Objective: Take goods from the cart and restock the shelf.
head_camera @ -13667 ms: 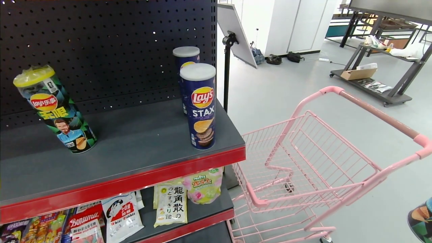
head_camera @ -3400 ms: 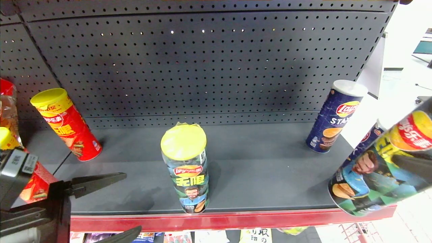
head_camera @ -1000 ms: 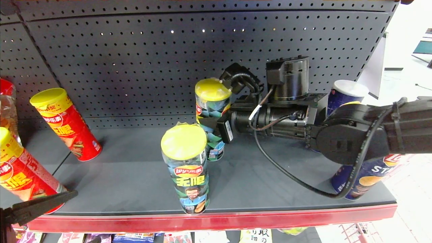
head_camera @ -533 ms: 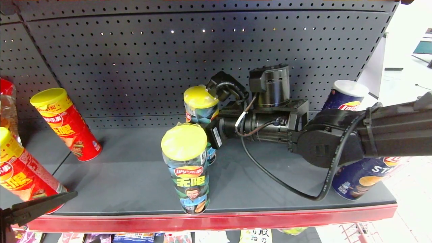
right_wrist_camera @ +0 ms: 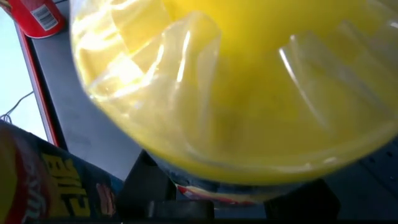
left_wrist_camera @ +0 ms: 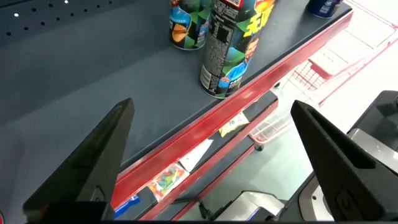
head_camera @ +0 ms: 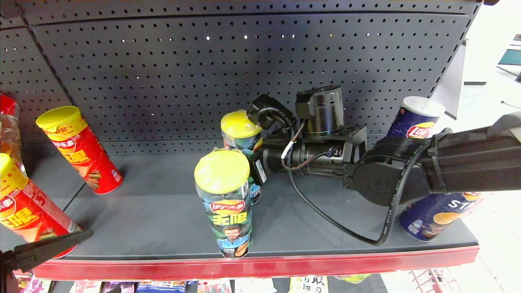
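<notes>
A green chip can with a yellow lid [head_camera: 240, 131] stands upright at the back middle of the grey shelf [head_camera: 163, 203], with my right gripper [head_camera: 253, 156] shut on its side. Its base is at or just above the shelf board. The lid [right_wrist_camera: 249, 81] looms close in the right wrist view. A matching green can [head_camera: 224, 203] stands directly in front of it at the shelf's front edge, also seen as [left_wrist_camera: 233, 46]. My left gripper [left_wrist_camera: 211, 104] hangs open and empty at the shelf's front left, one finger [head_camera: 44, 248] showing in the head view.
Two red cans [head_camera: 77, 148] [head_camera: 24, 207] lean at the shelf's left. Two blue cans [head_camera: 415, 118] [head_camera: 435, 211] stand at its right, partly behind my right arm. The pegboard back wall [head_camera: 203, 81] is close behind. The pink cart [left_wrist_camera: 323, 68] sits below and beside the red shelf lip [left_wrist_camera: 205, 130].
My right arm brought the green can in from the right and, over the last second, moved it left and down behind the front can. The left gripper rose earlier, then stayed.
</notes>
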Motion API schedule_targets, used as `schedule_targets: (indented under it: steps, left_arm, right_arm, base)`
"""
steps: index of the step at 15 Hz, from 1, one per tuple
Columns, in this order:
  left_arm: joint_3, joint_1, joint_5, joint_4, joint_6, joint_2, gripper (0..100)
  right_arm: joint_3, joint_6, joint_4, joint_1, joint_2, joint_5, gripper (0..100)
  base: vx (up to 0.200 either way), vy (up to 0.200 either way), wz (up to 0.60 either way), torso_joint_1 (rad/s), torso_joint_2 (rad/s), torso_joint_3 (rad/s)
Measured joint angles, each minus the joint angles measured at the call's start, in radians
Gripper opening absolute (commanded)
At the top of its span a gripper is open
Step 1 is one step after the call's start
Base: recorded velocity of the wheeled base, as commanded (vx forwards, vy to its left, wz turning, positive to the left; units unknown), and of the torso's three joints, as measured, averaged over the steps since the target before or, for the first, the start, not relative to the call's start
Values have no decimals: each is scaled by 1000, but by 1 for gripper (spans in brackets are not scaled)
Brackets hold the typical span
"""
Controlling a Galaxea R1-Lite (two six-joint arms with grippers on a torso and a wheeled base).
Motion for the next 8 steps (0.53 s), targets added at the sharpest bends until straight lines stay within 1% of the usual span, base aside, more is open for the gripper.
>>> schedule_targets:
  steps: [1,6,8]
  left_arm:
    - [0,0,0,1,0,0,100]
    - [0,0,0,0,0,4,100]
    - [-4,0,0,0,0,5,100]
  right_arm:
    - [5,0,0,0,0,0,100]
    - [17,5,1,1,-13,-5,100]
    - [47,12,7,2,-39,-8,100]
  base:
    - [0,0,0,0,0,0]
    - [0,0,0,0,0,0]
    - [0,0,0,0,0,0]
